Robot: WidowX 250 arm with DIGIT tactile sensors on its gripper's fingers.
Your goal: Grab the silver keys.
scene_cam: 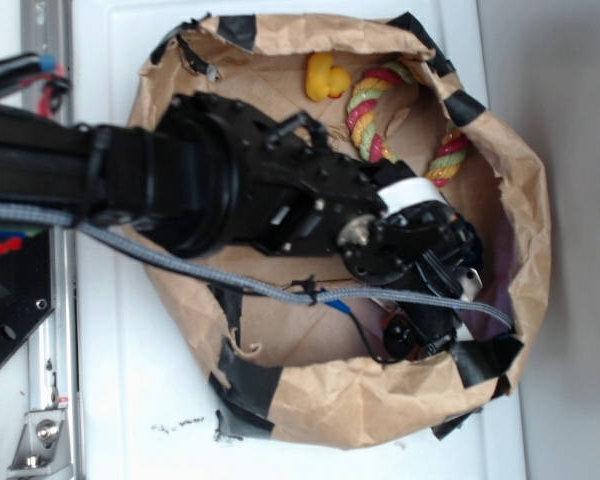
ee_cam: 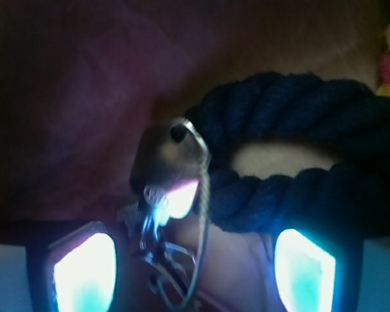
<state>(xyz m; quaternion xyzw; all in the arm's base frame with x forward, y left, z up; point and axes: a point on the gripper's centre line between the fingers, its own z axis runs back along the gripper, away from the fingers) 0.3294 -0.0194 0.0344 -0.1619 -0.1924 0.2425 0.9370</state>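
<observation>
In the wrist view the silver keys [ee_cam: 169, 172] lie close below the camera. A round-headed grey key with a hole points away, and its thin wire ring and small clip trail back toward me. My gripper [ee_cam: 195, 276] is open, its two glowing pads [ee_cam: 84, 273] wide apart. The bunch sits between them, nearer the left pad, and neither pad touches it. In the exterior view the gripper [scene_cam: 450, 295] reaches down inside the paper bag [scene_cam: 380, 400] at its right end, and the arm partly hides the keys.
A dark blue rope [ee_cam: 299, 149] curls just right of and behind the keys, touching them. Brown paper [ee_cam: 71, 97] lies beneath. In the bag there are also a yellow duck [scene_cam: 325, 77] and a red, yellow and green rope [scene_cam: 375, 105]. The bag walls stand close around the gripper.
</observation>
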